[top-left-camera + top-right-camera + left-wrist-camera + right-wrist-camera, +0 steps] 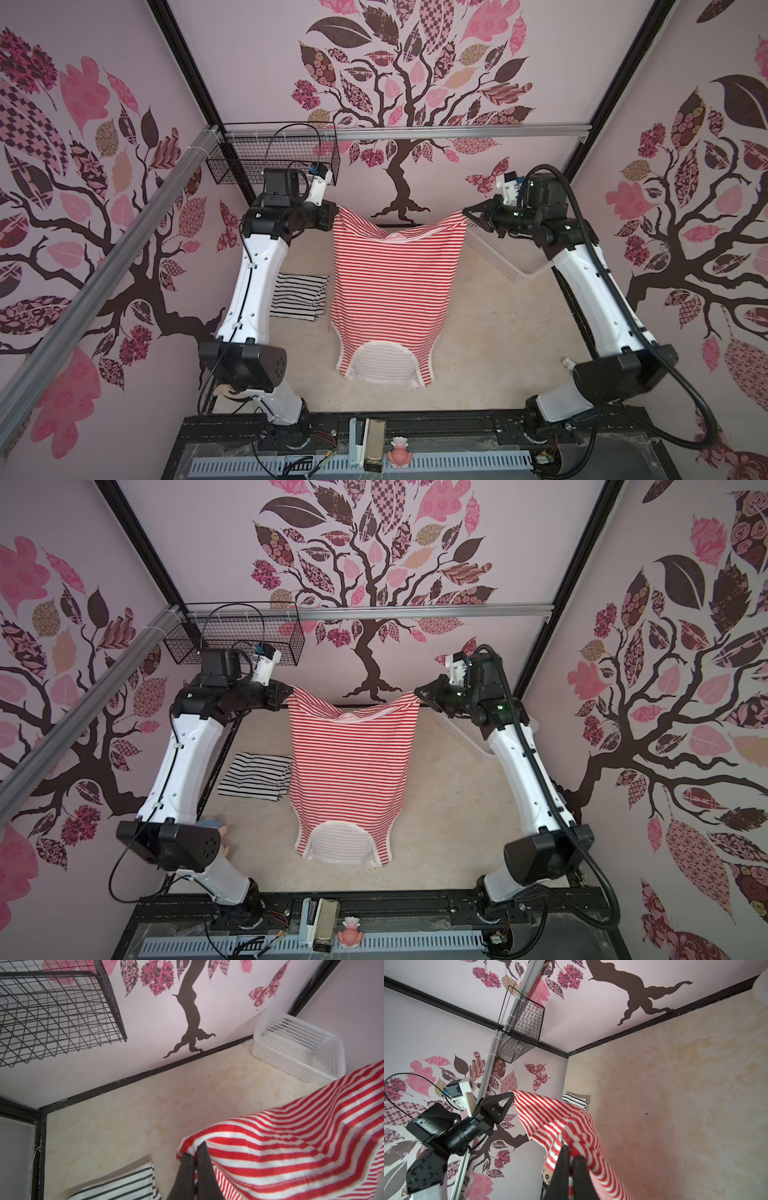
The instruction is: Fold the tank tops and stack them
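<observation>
Red-and-white striped tank top (395, 291) hangs lengthwise, neckline lowest, with the left end effector (333, 215) and right end effector (468, 215) each clamped on a hem corner. Folded black-and-white tank top (297, 297) lies on the tabletop (498, 332) just beside it, nearer the left arm.

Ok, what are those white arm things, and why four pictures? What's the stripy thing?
They are two robot arms with grippers. Two pictures look down from two cameras above; two come from cameras on the arms' wrists. The left gripper and right gripper are each shut on a corner of the red-and-white striped tank top, holding it up over the table. A folded black-and-white striped tank top lies on the table, and a white plastic basket sits in the far corner.
</observation>
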Action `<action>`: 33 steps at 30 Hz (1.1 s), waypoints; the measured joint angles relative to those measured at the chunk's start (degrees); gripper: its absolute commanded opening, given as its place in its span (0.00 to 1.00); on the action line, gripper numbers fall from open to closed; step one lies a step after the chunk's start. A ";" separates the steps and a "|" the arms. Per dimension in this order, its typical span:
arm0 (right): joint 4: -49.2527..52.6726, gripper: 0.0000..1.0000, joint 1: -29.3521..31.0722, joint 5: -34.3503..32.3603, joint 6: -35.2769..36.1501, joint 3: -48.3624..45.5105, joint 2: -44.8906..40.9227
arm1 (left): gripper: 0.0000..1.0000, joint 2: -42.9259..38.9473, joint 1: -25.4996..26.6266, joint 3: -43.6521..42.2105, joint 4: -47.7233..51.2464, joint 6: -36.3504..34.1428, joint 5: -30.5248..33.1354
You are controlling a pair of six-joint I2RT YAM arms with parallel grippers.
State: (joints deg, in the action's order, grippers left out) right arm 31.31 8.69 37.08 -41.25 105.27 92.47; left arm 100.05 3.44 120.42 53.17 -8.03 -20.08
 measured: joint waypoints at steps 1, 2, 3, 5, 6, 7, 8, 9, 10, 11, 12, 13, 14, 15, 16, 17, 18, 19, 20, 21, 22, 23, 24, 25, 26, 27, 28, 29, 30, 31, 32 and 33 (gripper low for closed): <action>-0.42 0.00 -0.63 0.83 -0.39 3.63 3.41 | 0.00 3.72 -0.48 5.20 0.17 0.44 0.28; -0.33 0.00 -1.14 1.57 -0.59 7.63 6.38 | 0.00 6.82 -0.96 10.49 0.35 0.83 0.55; -0.26 0.00 -1.44 2.03 -0.63 10.75 8.28 | 0.00 8.94 -1.29 14.73 0.52 1.16 0.66; -0.09 0.00 -1.99 2.93 -0.63 17.62 10.91 | 0.00 10.34 -1.92 19.89 0.24 2.05 0.90; 0.04 0.00 -2.14 3.34 -0.55 19.58 11.08 | 0.00 9.42 -2.05 20.24 -0.07 2.34 0.85; 0.07 0.00 -2.32 3.72 -0.39 21.33 10.86 | 0.00 7.82 -2.08 19.69 -0.61 2.75 0.79; -0.39 0.00 -2.40 4.13 -0.24 22.18 10.10 | 0.00 5.33 -2.05 17.66 -1.81 3.26 0.50; -0.81 0.00 -2.45 4.39 0.00 21.90 8.98 | 0.00 2.38 -2.03 14.27 -3.45 3.52 0.28; -1.38 0.00 -2.49 4.66 0.24 20.37 7.23 | 0.00 -0.87 -1.97 10.47 -4.72 3.67 -0.07; -2.14 0.00 -2.54 4.85 0.39 17.94 5.25 | 0.00 -4.42 -1.90 6.12 -6.10 3.72 -0.48; -2.93 0.00 -2.67 5.05 0.50 15.23 3.45 | 0.00 -6.88 -1.86 2.80 -7.13 3.72 -0.87; -4.44 0.00 -2.89 5.31 0.52 10.99 1.14 | 0.00 -9.57 -1.84 -1.53 -8.83 3.56 -1.22; -5.92 0.00 -3.08 5.84 0.48 6.32 -1.05 | 0.00 -11.67 -1.84 -5.79 -10.27 3.41 -1.64; -7.32 0.00 -3.34 6.16 0.26 2.03 -2.62 | 0.00 -12.79 -1.86 -9.20 -11.10 3.06 -2.16; -8.76 0.00 -3.76 6.25 0.22 -2.73 -3.96 | 0.00 -13.88 -1.86 -13.86 -12.11 2.29 -2.86; -9.97 0.00 -4.26 6.19 0.20 -7.21 -4.72 | 0.00 -14.32 -1.86 -17.92 -12.66 1.49 -3.61; -10.99 0.00 -4.85 5.97 0.31 -11.30 -4.96 | 0.00 -14.36 -1.84 -21.77 -13.29 0.55 -4.20; -12.24 0.00 -5.53 5.95 0.31 -15.82 -4.98 | 0.00 -13.68 -1.84 -26.14 -13.88 -0.44 -4.63; -13.75 0.00 -6.34 5.84 0.22 -20.92 -4.85 | 0.00 -12.48 -1.79 -30.86 -13.77 -1.64 -5.05; -14.82 0.00 -7.04 5.64 0.15 -25.57 -4.76 | 0.00 -11.37 -1.77 -34.21 -13.66 -2.51 -5.31; -15.78 0.00 -7.78 5.51 0.04 -30.80 -4.74 | 0.00 -9.92 -1.70 -38.75 -13.31 -3.61 -5.66; -16.55 0.00 -8.46 5.49 0.11 -35.82 -4.76 | 0.00 -8.92 -1.66 -42.53 -12.59 -4.50 -6.12; -17.16 0.00 -8.90 5.53 0.09 -39.87 -4.76 | 0.00 -8.35 -1.57 -45.86 -11.78 -5.29 -6.67; -17.90 0.00 -9.22 5.53 0.13 -44.19 -4.76 | 0.00 -8.26 -1.46 -49.00 -10.86 -5.95 -7.34; -18.56 0.00 -9.29 5.55 0.13 -47.76 -4.79 | 0.00 -8.68 -1.33 -51.95 -9.90 -6.75 -8.22; -18.86 0.00 -9.38 5.57 0.11 -50.23 -4.87 | 0.00 -9.31 -1.25 -54.14 -9.27 -7.32 -8.76; -19.52 0.00 -9.35 5.60 0.31 -52.87 -4.96 | 0.00 -10.38 -1.09 -56.41 -8.85 -8.02 -9.22; -19.91 0.00 -9.35 5.60 0.52 -54.73 -5.07 | 0.00 -11.89 -0.79 -58.60 -8.31 -8.74 -9.66; -20.24 0.00 -9.38 5.51 0.81 -56.24 -5.35 | 0.00 -13.22 -0.52 -60.17 -7.78 -9.29 -9.84; -20.22 0.00 -9.44 5.44 1.16 -57.66 -5.84 | 0.00 -14.95 -0.11 -61.90 -7.19 -10.05 -10.05; -20.31 0.00 -9.51 5.35 1.55 -58.77 -6.56 | 0.00 -16.55 0.42 -63.28 -6.58 -10.69 -10.12; -20.22 0.00 -9.53 5.29 1.95 -59.49 -7.21 | 0.00 -17.57 0.85 -64.15 -6.01 -11.23 -10.16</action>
State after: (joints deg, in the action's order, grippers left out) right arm 11.09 -0.84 42.37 -39.31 45.78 85.25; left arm 82.48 4.29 56.27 47.16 -19.27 -30.24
